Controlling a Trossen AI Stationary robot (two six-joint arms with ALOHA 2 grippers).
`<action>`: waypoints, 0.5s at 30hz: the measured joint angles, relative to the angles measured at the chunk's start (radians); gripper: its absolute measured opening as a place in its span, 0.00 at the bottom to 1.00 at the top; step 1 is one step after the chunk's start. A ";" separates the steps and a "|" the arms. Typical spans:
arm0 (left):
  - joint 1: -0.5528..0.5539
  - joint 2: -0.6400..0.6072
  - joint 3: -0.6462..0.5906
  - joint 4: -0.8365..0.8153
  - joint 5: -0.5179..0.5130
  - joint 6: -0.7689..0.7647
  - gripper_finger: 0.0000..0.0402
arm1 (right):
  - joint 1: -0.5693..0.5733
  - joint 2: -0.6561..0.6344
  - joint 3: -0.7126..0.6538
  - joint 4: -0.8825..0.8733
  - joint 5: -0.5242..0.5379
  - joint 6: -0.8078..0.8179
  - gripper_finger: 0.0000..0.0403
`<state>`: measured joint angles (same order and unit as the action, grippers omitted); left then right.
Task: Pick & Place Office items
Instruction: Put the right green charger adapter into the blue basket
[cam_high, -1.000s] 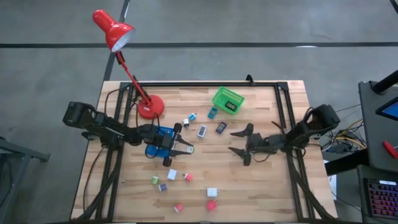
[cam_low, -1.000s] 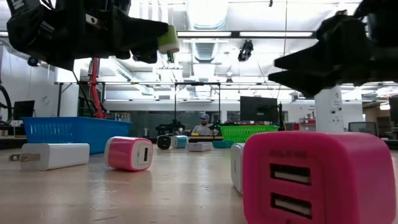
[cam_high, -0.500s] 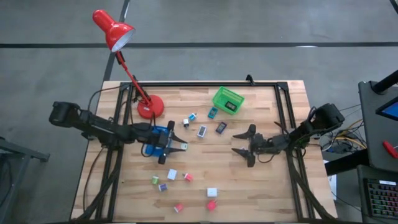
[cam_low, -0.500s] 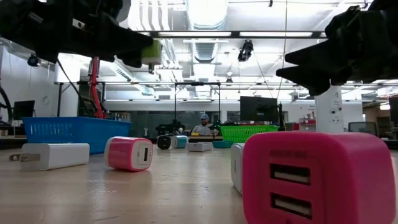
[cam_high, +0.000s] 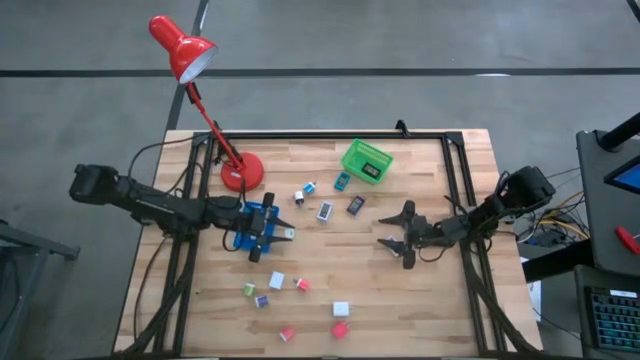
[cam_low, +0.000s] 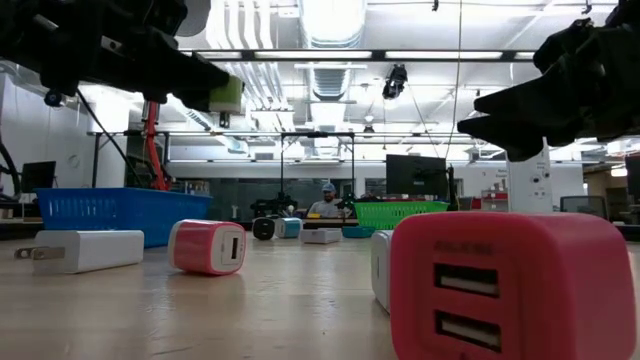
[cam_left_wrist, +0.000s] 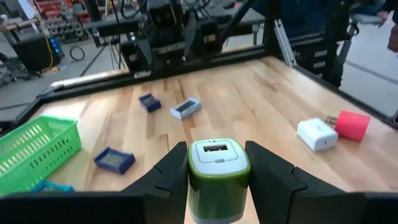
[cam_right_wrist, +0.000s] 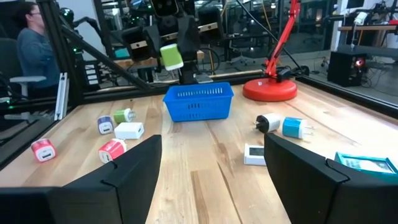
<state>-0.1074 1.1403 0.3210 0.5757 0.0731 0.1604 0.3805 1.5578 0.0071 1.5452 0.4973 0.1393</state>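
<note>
The left pincer (cam_left_wrist: 217, 171) is clamped on a green-and-white charger block (cam_left_wrist: 217, 167) whose white face carries a USB port marked "1A" and "USB", writing only the left wrist view shows. The high view places that block (cam_high: 290, 235) in the air at the edge of the blue basket (cam_high: 250, 226) on the counter (cam_high: 330, 272), while the low view shows a big pink two-port charger (cam_low: 510, 285) up close. The right pincer (cam_high: 402, 241) hangs over a small white device on the wood right of the centre, its fingers (cam_right_wrist: 134, 165) spread apart and holding nothing.
</note>
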 joint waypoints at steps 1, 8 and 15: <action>0.000 -0.001 0.000 -0.008 -0.008 -0.001 0.33 | 0.000 0.000 0.000 0.000 0.000 0.000 0.67; 0.000 -0.001 0.000 -0.098 -0.053 -0.062 0.33 | 0.000 0.000 0.000 0.000 0.000 0.000 0.67; 0.000 -0.012 0.006 -0.170 -0.086 -0.119 0.33 | 0.000 0.000 0.000 0.000 0.000 -0.001 0.67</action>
<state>-0.1070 1.1286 0.3270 0.4055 -0.0129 0.0418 0.3805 1.5578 0.0071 1.5448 0.4973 0.1387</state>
